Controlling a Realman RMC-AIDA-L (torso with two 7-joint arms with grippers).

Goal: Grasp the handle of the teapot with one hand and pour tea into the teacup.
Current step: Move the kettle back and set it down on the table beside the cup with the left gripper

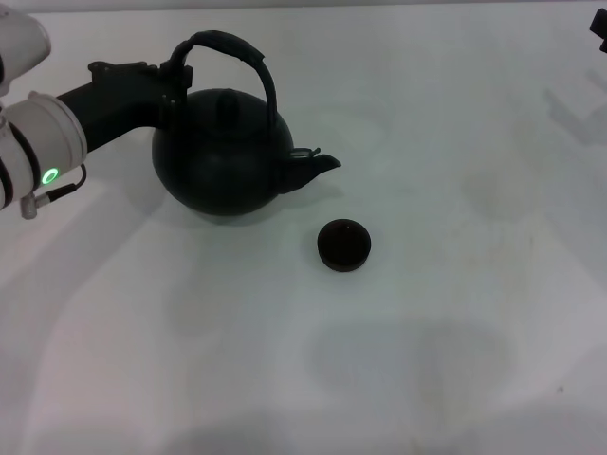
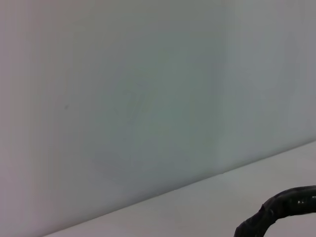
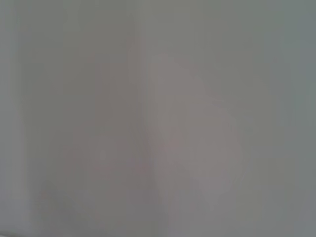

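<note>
Teapot (image 1: 223,156), round, squat and matte black, sits on a pale counter (image 1: 455,360) toward its far left part, with its short spout pointing toward the counter's right side. A thick black arched handle (image 1: 232,52) curves over the lid knob. The left gripper (image 1: 178,76) reaches in from the counter's left edge on a dark forearm with a white, green-lit wrist section, and its jaws meet the handle at its left end, just above the teapot's shoulder. The jaws look closed around that end of the handle, though the dark parts merge together there. The teacup (image 1: 343,245), tiny, round and dark, stands on the counter just in front of and to the right of the spout tip, close to it but apart. The left wrist view shows only pale surface and a curved piece of the rough black handle (image 2: 284,210) at one corner. The right arm is barely seen as a dark shape at the far right corner; whether its jaws are wide or narrow cannot be told.
</note>
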